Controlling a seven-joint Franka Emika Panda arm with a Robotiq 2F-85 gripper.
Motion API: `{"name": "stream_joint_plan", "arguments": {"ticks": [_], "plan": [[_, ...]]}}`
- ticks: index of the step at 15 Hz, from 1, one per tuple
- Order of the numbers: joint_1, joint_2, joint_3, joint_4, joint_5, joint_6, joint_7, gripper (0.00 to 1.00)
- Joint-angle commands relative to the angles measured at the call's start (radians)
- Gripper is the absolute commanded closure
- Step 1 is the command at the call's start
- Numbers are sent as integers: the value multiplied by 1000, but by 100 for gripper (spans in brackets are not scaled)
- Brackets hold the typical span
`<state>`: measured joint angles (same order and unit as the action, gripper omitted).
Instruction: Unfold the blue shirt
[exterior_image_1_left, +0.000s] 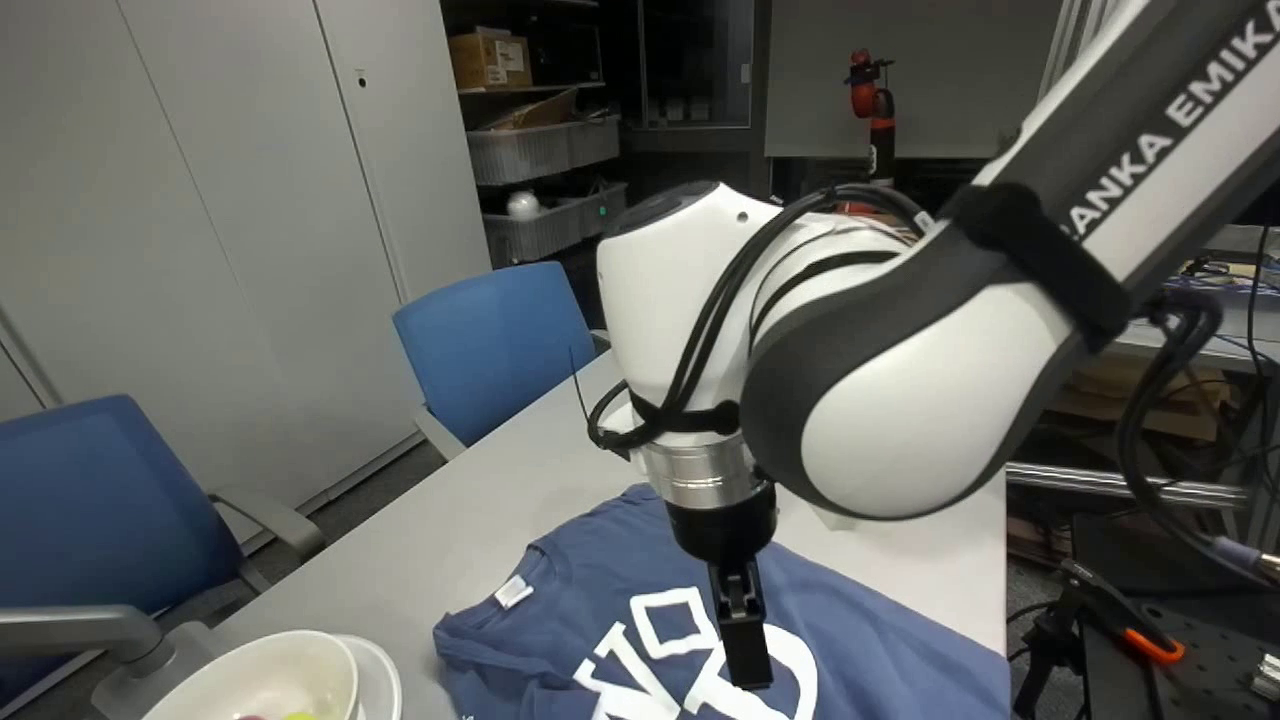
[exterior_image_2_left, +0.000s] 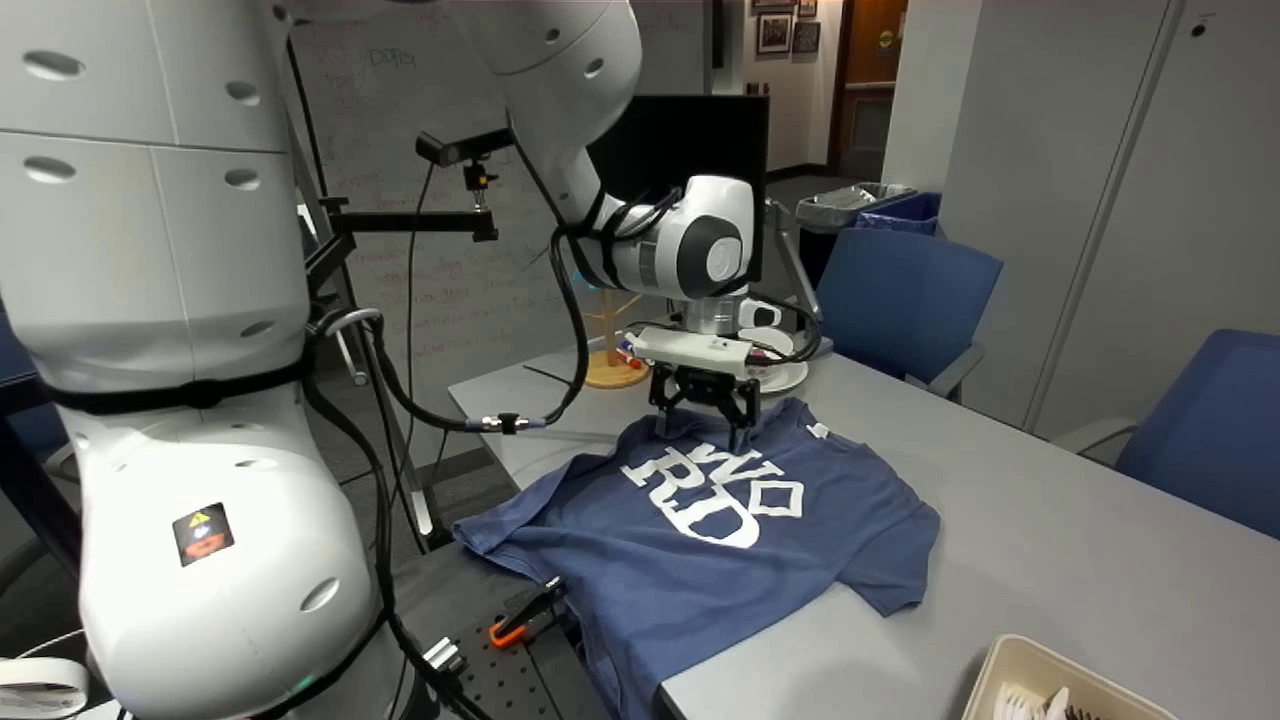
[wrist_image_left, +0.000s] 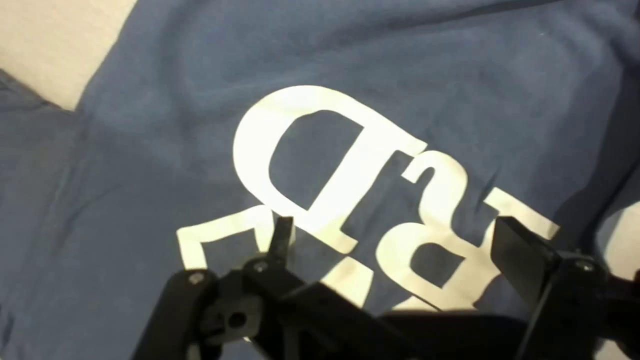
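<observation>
The blue shirt (exterior_image_2_left: 640, 570) lies spread over the table with its large white lettering (exterior_image_2_left: 700, 495) facing up. Its collar and white tag (exterior_image_1_left: 514, 591) are at the far end. In an exterior view, the lower part of the shirt hangs over the table edge by the robot base. One short sleeve (exterior_image_2_left: 890, 560) points away from the arm, and some creases run across the cloth. My gripper (wrist_image_left: 395, 225) points down over the lettering near the collar, jaws wide apart, no cloth pinched between them. The fingertips (exterior_image_1_left: 748, 665) are well above the shirt, not touching it.
A white bowl (exterior_image_1_left: 270, 665) and plates (exterior_image_2_left: 785, 378) stand beyond the collar. A wooden stand (exterior_image_2_left: 612, 370) is also there. A beige tray with cutlery (exterior_image_2_left: 1000, 690) sits at the near side of the table (exterior_image_2_left: 1050, 560). Blue chairs (exterior_image_2_left: 905, 300) line one side, and an orange-tipped clamp (exterior_image_2_left: 515, 625) is beside the shirt.
</observation>
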<state>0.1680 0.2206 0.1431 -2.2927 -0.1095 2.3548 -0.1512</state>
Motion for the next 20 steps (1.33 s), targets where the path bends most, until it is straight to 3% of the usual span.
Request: {"name": "stream_joint_plan", "arguments": {"ticks": [1,9,20], "plan": [[9,91,-41,11,-91,80,160,0],[18,314,-122,120,-95,288,236,0],[-8,420,-202,163,-47,417,292,0]]}}
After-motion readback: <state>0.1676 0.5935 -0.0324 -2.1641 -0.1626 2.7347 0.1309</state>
